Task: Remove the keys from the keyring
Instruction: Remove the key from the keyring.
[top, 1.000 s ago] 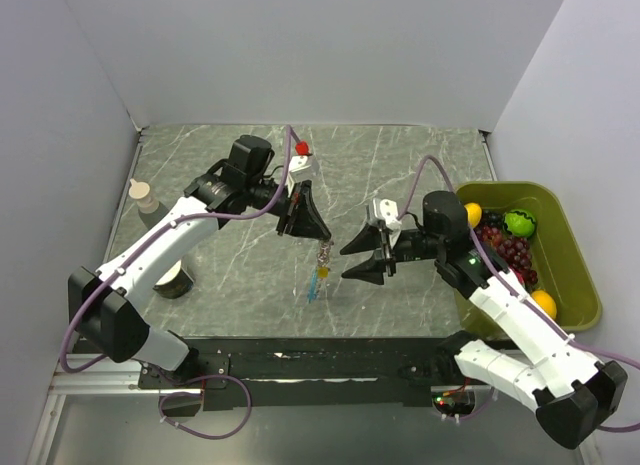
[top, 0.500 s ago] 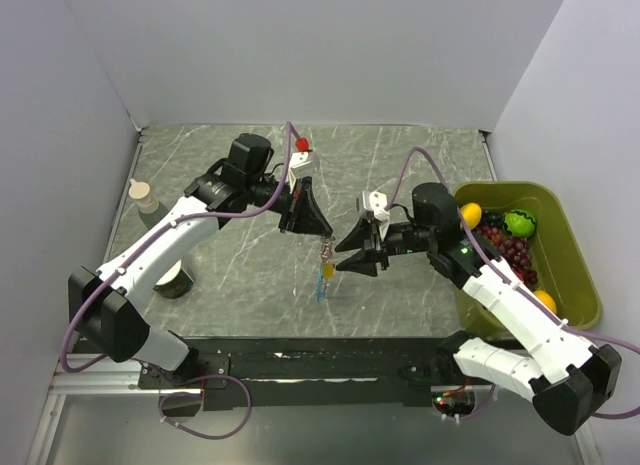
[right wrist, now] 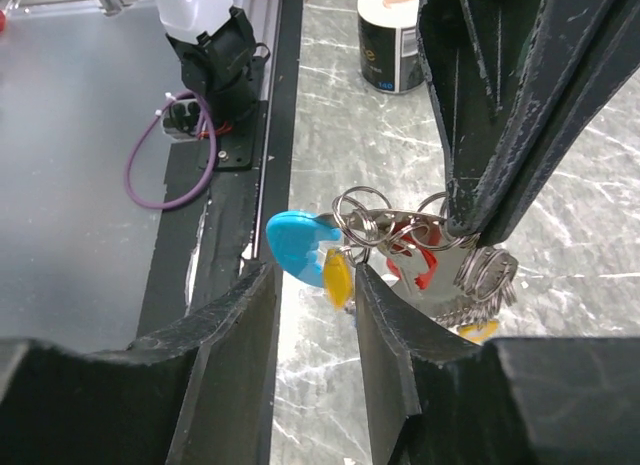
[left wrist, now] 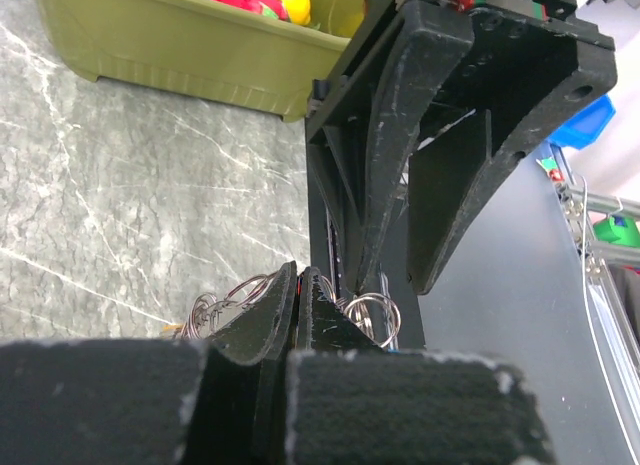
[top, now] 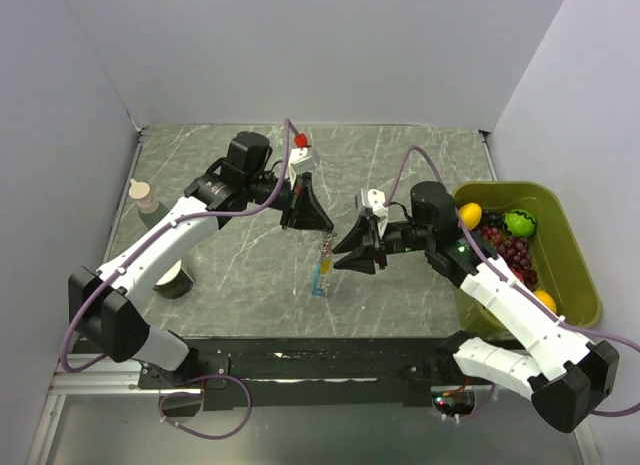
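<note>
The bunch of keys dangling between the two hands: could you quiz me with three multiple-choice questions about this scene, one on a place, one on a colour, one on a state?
1. Where is the green tub?
A) beside the right arm
B) beside the left arm
C) against the far wall

2. What colour is the largest key tag?
A) green
B) light blue
C) purple

3. How is the left hand?
A) wide open
B) flat on the table
C) shut on the keyring

Answers:
1 A: the tub sits at the table's right edge, by that arm.
2 B: the right wrist view shows it light blue.
3 C: its fingers pinch the rings, which hang below.
</note>
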`<state>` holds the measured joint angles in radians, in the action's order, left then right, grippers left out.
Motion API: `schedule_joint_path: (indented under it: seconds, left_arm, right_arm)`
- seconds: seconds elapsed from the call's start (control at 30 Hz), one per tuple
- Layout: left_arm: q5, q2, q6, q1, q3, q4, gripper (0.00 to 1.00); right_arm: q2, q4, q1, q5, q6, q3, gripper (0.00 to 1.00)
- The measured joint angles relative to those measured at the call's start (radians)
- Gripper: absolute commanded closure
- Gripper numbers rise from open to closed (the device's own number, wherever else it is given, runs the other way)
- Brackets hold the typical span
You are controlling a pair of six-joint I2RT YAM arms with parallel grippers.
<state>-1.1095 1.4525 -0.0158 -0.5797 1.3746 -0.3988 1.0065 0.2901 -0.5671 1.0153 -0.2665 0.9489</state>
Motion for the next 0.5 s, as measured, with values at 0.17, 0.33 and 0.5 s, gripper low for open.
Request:
schedule_joint_path:
  seconds: [0.17,0.33,0.5]
  left_arm:
    - [0.007,0.0,0.029,0.007,-0.021,0.026,0.99]
    - [0.008,0.0,0.047,0.012,-0.03,0.045,0.99]
    - [0.008,0.0,0.061,0.015,-0.03,0.059,0.99]
  right_arm:
    - [0.01,-0.015,0.0,0.0,0.017,-0.001,0.55]
    - [0.019,-0.033,0.0,-0.002,0.039,-0.001,0.54]
    - [0.034,-0.047,-0.002,-0.01,0.053,-0.001,0.55]
